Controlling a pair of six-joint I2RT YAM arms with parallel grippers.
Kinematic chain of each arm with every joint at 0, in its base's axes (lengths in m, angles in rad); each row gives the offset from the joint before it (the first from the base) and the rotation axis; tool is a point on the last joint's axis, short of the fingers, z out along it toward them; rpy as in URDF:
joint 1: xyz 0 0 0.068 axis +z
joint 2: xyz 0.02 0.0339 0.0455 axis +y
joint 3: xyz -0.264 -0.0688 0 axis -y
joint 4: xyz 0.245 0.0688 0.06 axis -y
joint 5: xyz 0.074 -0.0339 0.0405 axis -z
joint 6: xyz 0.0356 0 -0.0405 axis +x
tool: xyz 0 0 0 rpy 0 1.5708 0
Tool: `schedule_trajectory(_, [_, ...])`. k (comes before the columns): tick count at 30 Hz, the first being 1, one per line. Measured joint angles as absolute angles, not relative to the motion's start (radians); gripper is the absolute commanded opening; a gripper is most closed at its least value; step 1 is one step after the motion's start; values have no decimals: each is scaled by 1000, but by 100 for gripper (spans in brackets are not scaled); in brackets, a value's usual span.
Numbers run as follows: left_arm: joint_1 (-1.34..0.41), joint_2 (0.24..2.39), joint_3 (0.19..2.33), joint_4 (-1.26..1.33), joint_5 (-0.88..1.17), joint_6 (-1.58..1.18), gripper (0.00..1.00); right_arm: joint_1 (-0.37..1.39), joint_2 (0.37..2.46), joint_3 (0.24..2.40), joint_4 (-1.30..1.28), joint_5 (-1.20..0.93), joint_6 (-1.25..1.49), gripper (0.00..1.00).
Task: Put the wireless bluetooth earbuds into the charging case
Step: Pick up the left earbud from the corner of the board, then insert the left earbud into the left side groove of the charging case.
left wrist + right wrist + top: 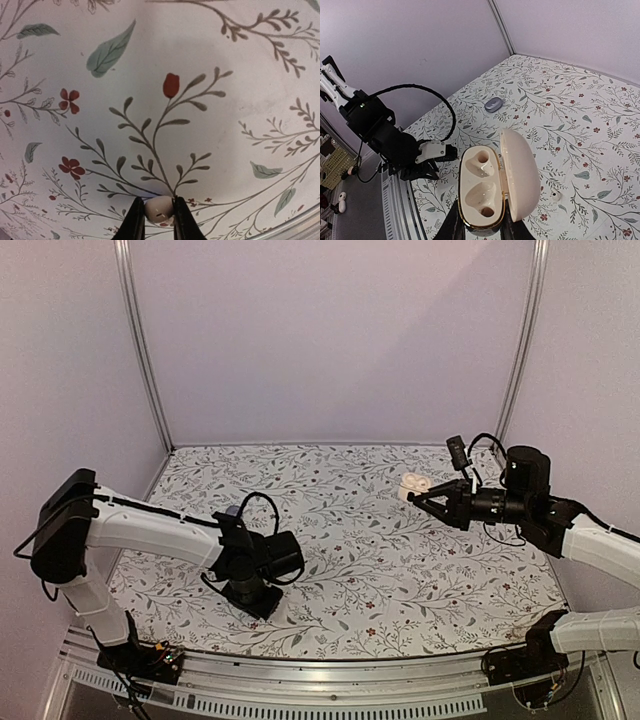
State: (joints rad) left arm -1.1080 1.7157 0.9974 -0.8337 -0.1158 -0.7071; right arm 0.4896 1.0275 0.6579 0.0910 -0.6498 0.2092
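Note:
The cream charging case is open, its lid swung to the right and both sockets empty. My right gripper is shut on the case's base and holds it above the table; in the top view the case sits at the tip of that gripper. My left gripper is shut on a white earbud right at the floral table surface; in the top view this gripper points down at the near left. A second white earbud lies loose on the table, right of the case.
A small grey-purple oval object lies on the table beyond the left arm. The floral cloth covers the table, with a metal rail along its near edge and plain walls on three sides.

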Motion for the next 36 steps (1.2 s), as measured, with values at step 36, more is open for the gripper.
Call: schedule_trajectory(36, [-1288,1347,1221,-94,-369,-72,11,826,1113,786,116,-530,-110,0])
